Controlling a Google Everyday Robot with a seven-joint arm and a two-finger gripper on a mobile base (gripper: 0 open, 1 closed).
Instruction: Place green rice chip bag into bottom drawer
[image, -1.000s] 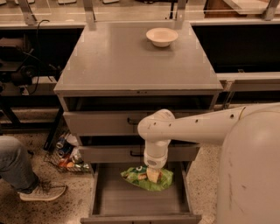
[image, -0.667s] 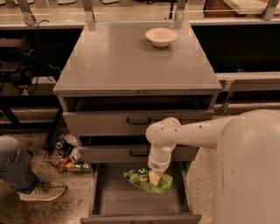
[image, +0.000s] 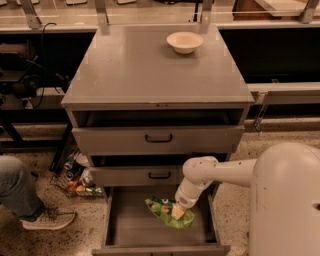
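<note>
Down in the lower middle of the frame, the gripper (image: 178, 211) is holding the green rice chip bag (image: 160, 207). The bag is inside the bottom drawer (image: 130, 227), over the right half of its grey floor. Whether it is lying on that floor or hanging above it, I cannot tell, as the view there is poor. The drawer is standing pulled out toward the bottom edge. The white arm (image: 215, 172) is reaching in from the lower right, crossing in front of the middle drawer (image: 125, 176). Above it, the top drawer (image: 115, 140) is standing slightly open. A cream bowl (image: 185, 41) is sitting on the cabinet top (image: 135, 70) in the upper middle. At the lower left, a person's shoe (image: 47, 218) is showing.
</note>
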